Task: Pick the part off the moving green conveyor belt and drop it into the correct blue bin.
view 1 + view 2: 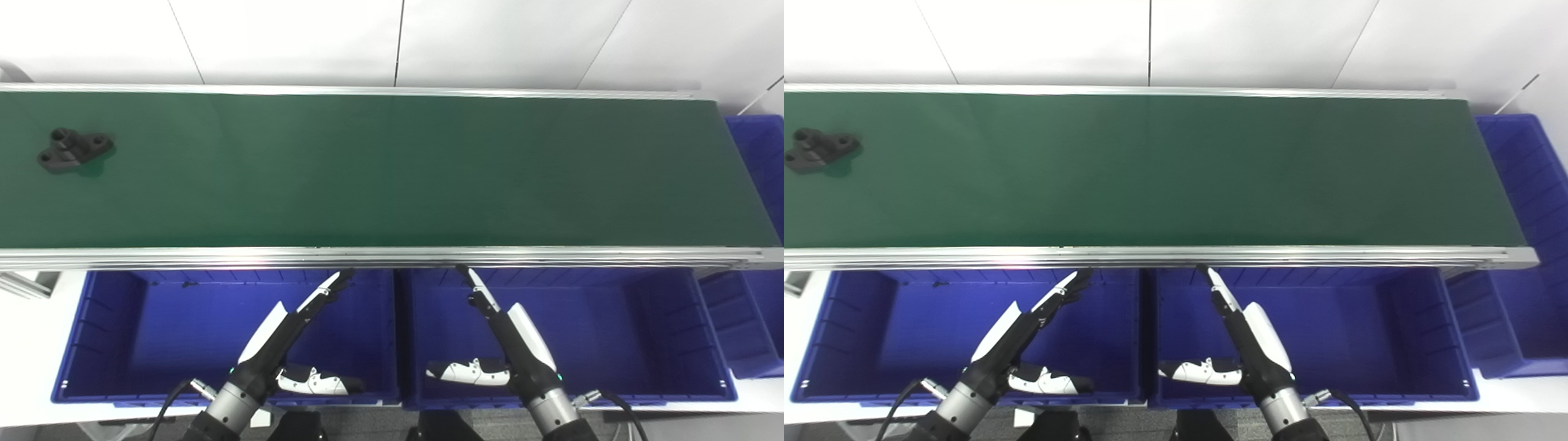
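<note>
A small black part [73,149] with round holes lies on the green conveyor belt [392,171] at its far left; it also shows in the right eye view [819,149]. My left hand [294,331] hovers over the left blue bin [110,331], fingers straight, thumb apart, holding nothing. My right hand [502,334] hovers over the middle blue bin [643,331], also open and empty. Both hands are below the belt's near rail, far from the part.
The belt's aluminium near rail [392,256] runs just above my fingertips. A third blue bin [756,318] stands at the right end of the belt. A white wall lies behind the belt.
</note>
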`<state>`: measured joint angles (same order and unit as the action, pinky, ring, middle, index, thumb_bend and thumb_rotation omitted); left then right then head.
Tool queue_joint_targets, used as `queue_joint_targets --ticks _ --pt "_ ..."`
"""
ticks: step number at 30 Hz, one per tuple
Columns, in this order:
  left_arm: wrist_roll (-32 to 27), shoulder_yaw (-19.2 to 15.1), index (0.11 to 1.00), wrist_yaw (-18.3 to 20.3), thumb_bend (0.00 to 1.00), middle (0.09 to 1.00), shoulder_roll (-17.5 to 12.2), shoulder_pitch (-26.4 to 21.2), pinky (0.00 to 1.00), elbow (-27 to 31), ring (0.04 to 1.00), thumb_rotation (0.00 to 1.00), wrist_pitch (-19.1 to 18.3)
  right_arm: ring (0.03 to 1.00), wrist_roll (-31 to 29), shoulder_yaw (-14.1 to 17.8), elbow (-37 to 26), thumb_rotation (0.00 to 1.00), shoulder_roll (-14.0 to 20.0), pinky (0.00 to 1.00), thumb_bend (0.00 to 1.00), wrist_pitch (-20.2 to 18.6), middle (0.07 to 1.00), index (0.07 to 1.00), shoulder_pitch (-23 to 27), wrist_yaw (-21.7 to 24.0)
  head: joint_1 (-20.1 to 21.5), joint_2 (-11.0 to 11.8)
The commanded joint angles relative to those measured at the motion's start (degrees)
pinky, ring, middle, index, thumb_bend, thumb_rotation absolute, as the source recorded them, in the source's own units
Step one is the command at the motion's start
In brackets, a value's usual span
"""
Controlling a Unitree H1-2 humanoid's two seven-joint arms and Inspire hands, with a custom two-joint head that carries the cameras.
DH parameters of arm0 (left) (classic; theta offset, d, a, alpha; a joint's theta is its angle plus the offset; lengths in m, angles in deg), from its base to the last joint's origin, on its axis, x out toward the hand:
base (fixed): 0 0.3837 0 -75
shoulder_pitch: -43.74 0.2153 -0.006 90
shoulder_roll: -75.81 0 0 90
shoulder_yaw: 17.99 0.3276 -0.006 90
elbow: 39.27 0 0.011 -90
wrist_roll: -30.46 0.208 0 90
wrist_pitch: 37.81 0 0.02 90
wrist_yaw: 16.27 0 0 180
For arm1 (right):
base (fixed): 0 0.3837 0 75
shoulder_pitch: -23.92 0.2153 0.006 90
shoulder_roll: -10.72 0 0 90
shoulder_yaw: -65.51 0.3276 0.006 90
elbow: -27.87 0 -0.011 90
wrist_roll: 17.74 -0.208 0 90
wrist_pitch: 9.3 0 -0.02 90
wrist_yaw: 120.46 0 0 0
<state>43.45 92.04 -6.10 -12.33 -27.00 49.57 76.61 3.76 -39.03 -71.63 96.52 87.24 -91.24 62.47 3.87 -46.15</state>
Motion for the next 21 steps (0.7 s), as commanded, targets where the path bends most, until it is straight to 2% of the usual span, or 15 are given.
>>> queue_joint_targets --ticks 1,9,21 --pt "0.57 0.23 0.957 -0.82 0.85 0.976 0.54 -0.40 0.93 0.41 0.955 0.40 2.30 0.995 -0.68 0.68 -2.01 0.51 0.41 0.92 0.96 1.09 1.000 1.000 -0.94 -0.25 -0.14 -0.03" --pt "-1.84 0.77 0.962 -1.89 0.84 0.989 2.08 -0.52 0.88 -0.81 0.959 0.41 2.43 0.996 -1.69 1.52 -2.29 0.49 1.14 0.95 0.96 2.24 1.000 1.000 -1.44 0.18 -0.81 0.56" --pt "-2.64 0.63 0.973 -4.38 0.81 0.997 2.12 -1.58 0.92 -2.01 0.985 0.41 2.45 0.990 -1.47 1.50 -2.24 0.49 0.57 0.95 0.97 2.24 1.000 1.000 -1.48 -0.08 -0.35 0.76"
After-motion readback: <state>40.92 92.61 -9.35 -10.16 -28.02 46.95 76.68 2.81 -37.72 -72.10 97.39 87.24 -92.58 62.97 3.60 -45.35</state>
